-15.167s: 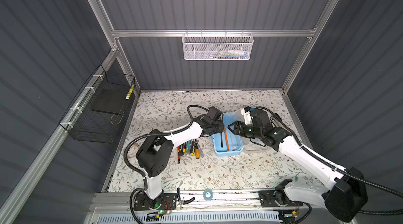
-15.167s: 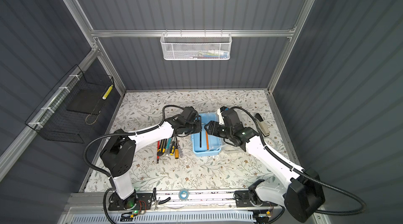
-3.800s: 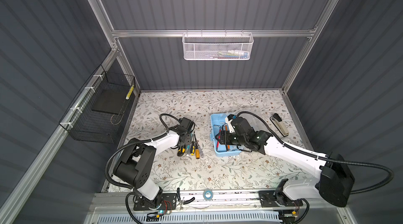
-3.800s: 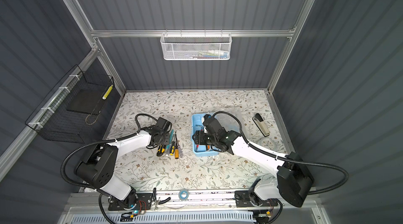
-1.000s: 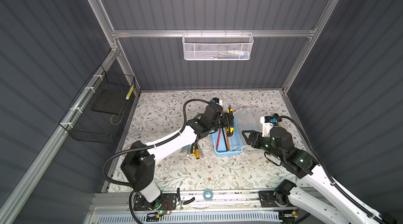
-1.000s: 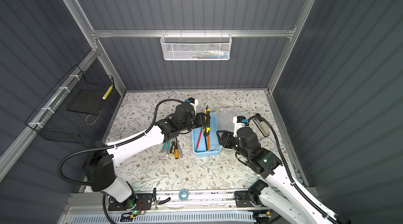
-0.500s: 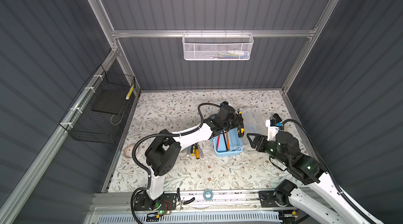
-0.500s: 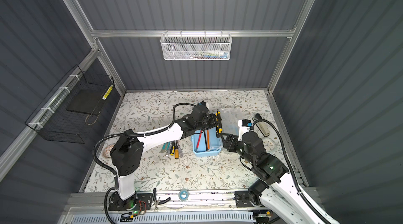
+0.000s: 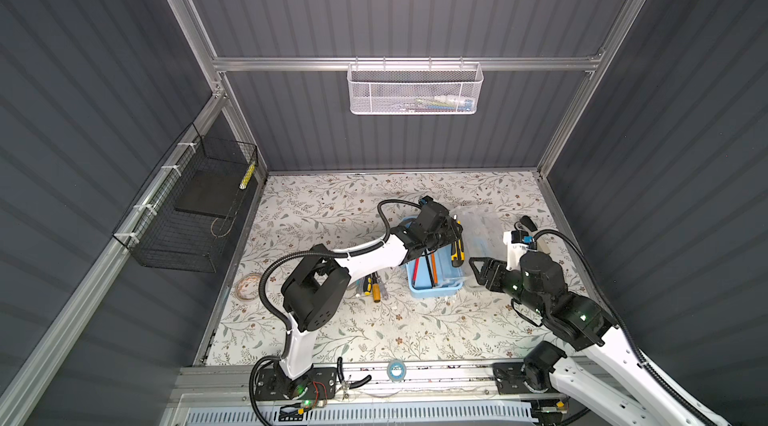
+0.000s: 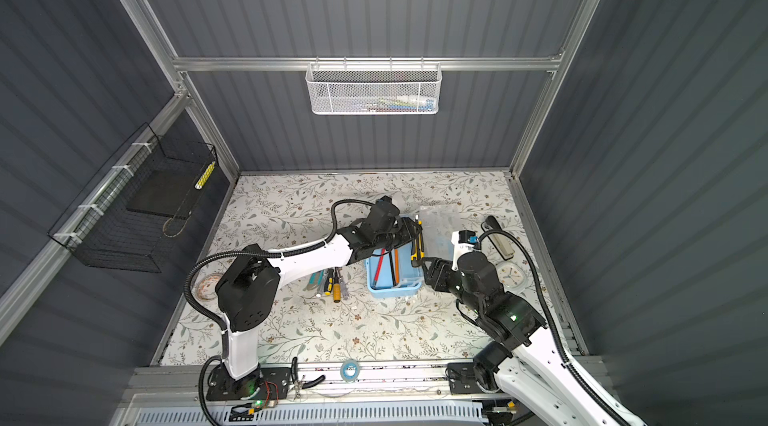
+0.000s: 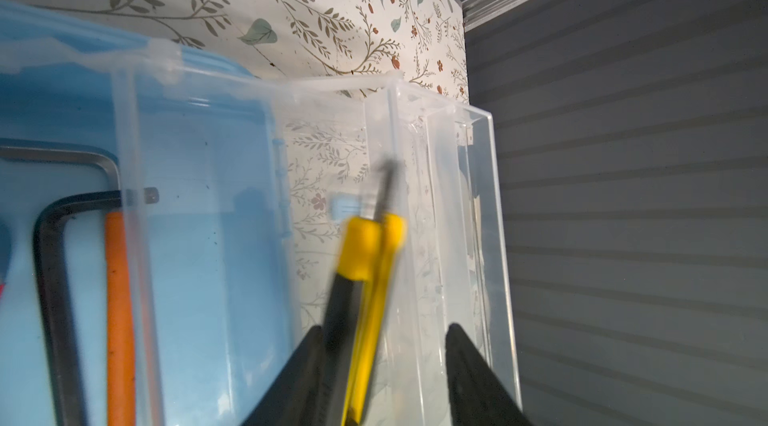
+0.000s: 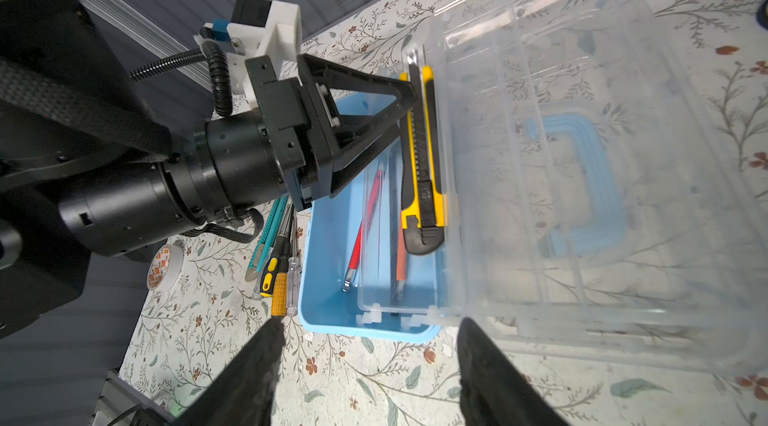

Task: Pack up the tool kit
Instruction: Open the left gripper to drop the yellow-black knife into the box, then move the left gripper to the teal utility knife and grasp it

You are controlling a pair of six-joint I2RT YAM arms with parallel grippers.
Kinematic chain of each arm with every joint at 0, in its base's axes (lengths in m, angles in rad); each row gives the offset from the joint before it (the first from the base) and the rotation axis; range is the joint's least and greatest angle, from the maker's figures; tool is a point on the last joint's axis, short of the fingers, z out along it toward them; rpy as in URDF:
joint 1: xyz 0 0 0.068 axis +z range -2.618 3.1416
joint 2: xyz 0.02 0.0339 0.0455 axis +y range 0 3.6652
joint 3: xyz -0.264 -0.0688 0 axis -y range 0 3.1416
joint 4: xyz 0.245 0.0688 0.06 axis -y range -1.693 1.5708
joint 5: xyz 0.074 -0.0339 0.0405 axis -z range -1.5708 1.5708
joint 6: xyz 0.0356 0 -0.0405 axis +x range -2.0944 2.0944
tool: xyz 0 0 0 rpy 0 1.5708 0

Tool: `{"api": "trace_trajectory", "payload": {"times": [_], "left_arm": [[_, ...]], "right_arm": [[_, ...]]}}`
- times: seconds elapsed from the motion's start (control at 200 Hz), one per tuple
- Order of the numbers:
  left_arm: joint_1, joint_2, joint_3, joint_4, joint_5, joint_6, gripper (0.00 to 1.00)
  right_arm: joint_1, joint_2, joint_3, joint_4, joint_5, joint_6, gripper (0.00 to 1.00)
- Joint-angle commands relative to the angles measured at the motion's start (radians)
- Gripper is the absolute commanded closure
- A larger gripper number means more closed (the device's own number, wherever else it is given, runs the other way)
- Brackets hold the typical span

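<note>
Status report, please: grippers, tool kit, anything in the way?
Left gripper open over the tool kit, utility knife loose between its jaws. Right gripper open, empty, beside the kit. Lid open; nothing in the way, screwdrivers lie outside.

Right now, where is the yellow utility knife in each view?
Top view: utility knife at the tool kit's hinge side.
Top view: same place.
Left wrist: knife, blurred, between the jaws.
Right wrist: knife along the clear lid's edge.
Shared landmark: the tool kit's blue tray.

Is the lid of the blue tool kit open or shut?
Open. The clear lid of the tool kit lies swung back beside its blue base, and tools lie inside.
</note>
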Motion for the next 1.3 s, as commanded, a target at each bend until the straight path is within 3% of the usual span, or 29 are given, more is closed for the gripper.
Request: {"api": "trace_trajectory", "payload": {"times": [0.0, 0.225, 0.415, 0.575, 0.755, 0.92, 1.106, 1.296], "left_arm": [[-0.007, 0.030, 0.041, -0.038, -0.004, 0.011, 0.48], [-0.006, 0.016, 0.090, -0.104, -0.033, 0.077, 0.38], [0.000, -0.093, 0.088, -0.228, -0.183, 0.272, 0.26], [0.050, -0.222, 0.010, -0.376, -0.285, 0.420, 0.22], [0.221, -0.416, -0.245, -0.469, -0.260, 0.437, 0.22], [0.274, -0.555, -0.364, -0.551, -0.328, 0.470, 0.20], [0.306, -0.554, -0.432, -0.569, -0.314, 0.501, 0.20], [0.383, -0.515, -0.522, -0.490, -0.246, 0.527, 0.33]], "right_arm": [[-0.002, 0.002, -0.020, 0.024, -0.001, 0.003, 0.33], [-0.002, 0.016, 0.005, 0.029, 0.001, -0.011, 0.33], [-0.002, 0.062, 0.071, 0.034, -0.015, -0.049, 0.33], [-0.002, 0.157, 0.119, 0.058, -0.071, -0.060, 0.33], [0.060, 0.227, 0.153, 0.058, -0.032, -0.066, 0.34], [0.103, 0.307, 0.216, -0.024, 0.078, -0.085, 0.35], [0.103, 0.349, 0.246, -0.019, 0.051, -0.098, 0.35], [0.110, 0.396, 0.250, 0.009, 0.013, -0.065, 0.35]]}}
